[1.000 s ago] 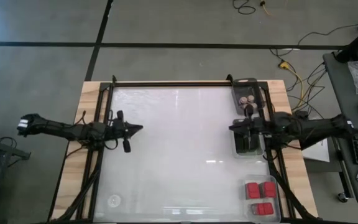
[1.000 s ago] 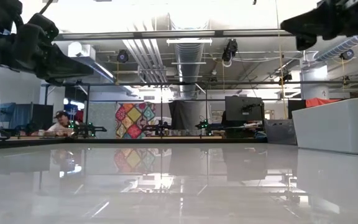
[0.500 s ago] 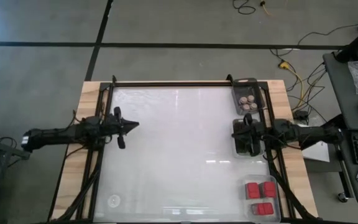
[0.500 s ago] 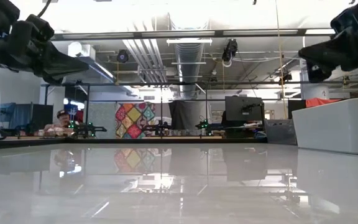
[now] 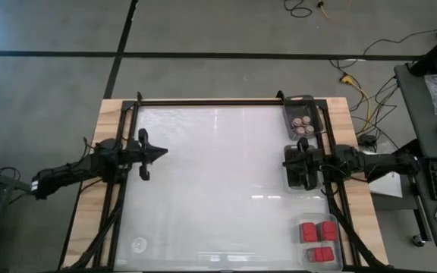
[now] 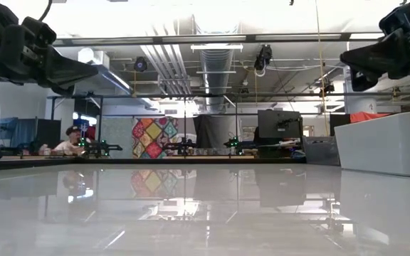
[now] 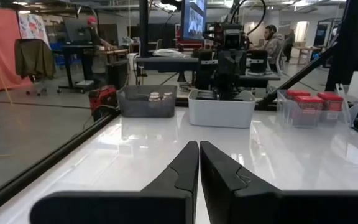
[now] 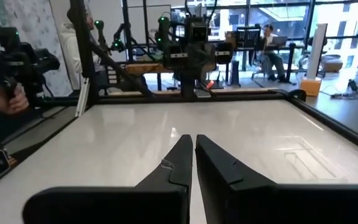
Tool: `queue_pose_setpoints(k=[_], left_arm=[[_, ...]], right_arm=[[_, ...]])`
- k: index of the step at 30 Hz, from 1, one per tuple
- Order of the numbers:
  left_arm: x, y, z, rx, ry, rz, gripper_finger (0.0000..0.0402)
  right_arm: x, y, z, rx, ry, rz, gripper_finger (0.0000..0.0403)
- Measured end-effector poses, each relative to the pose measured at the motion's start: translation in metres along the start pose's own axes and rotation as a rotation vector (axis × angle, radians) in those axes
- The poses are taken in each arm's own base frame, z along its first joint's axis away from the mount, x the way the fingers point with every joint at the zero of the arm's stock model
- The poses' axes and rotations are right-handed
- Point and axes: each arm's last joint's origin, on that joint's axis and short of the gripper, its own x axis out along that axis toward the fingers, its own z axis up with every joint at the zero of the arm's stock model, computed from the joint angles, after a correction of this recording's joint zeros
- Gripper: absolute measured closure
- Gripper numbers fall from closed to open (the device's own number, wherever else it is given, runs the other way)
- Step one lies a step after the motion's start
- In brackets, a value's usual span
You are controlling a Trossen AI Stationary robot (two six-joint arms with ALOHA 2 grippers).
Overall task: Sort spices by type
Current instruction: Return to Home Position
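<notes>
Nearest, in the right corner of the white table (image 5: 218,182), the red blocks (image 5: 308,231) sit together in a clear tray (image 5: 341,241). In the near left corner there is a faint little round thing (image 5: 138,245). I cannot tell what it is.

A bit farther, on the right side, is a white tray (image 7: 221,116). The dark blocks (image 5: 303,179) lie in it, partly hidden. The right gripper (image 5: 286,158) hangs over this tray, up off the table. Its two fingers are pressed together and hold nothing. Across from it, by the left edge, the left gripper (image 5: 161,151) hangs in the air too. It is closed up tight, with nothing in it.

Farthest, in the far right corner, the little round jars (image 5: 302,123) with brown tops stand in a dark tray (image 5: 298,103).

So each kind of spice that I can see has its own tray. The sorting looks done. I think the only thing left is for both arms to stay back and rest.
</notes>
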Motion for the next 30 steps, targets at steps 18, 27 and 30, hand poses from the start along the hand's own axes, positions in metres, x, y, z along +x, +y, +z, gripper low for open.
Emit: queue_pose_setpoints(k=[18, 27, 30], left_arm=[[0.0026, 0.0003, -0.0007, -0.019, 0.041, 0.001, 0.0401], [0.0036, 0.0004, -0.0018, -0.021, 0.055, 0.001, 0.0401], [0.0039, 0.0005, -0.0020, -0.022, 0.059, 0.001, 0.0401]], right_arm=[[0.0007, -0.0001, -0.0005, 0.022, 0.005, -0.001, 0.0390], [0.0007, -0.0001, -0.0005, 0.023, 0.005, -0.001, 0.0390], [0.0007, -0.0001, -0.0005, 0.023, 0.005, -0.001, 0.0390]])
